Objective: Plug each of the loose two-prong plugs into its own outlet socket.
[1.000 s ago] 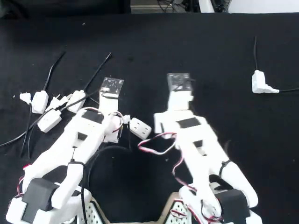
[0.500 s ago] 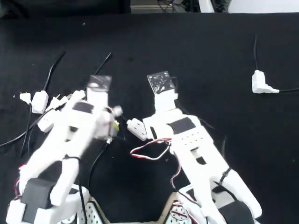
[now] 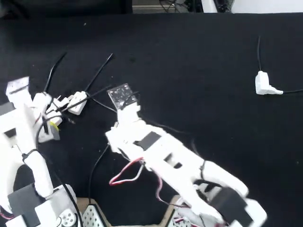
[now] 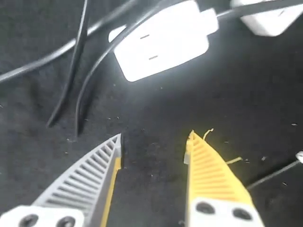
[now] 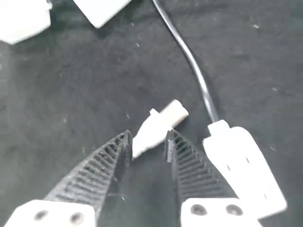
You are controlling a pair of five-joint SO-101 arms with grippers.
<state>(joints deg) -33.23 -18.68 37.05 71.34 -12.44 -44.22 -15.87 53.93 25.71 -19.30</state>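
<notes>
My right gripper (image 5: 147,137) is open, with a small white two-prong plug (image 5: 158,125) lying on the black table between its fingertips. Right beside it lies a white outlet socket (image 5: 241,163) on a black cable. My left gripper (image 4: 154,144) is open and holds nothing, low over the table, with another white outlet socket (image 4: 161,40) a short way ahead of its fingers. From above, the left arm (image 3: 21,118) stands at the far left by the cluster of white plugs and sockets (image 3: 71,101), and the right arm (image 3: 156,146) lies slanted across the middle.
Black cables (image 3: 97,75) run from the left cluster toward the back. A lone white plug (image 3: 264,84) on its cable lies at the far right. Two more white pieces (image 5: 102,9) lie beyond the right gripper.
Both arms have swung to the left. The left arm went from the middle to the far-left cluster. The right arm moved over the spot where the small plug and socket lay.
</notes>
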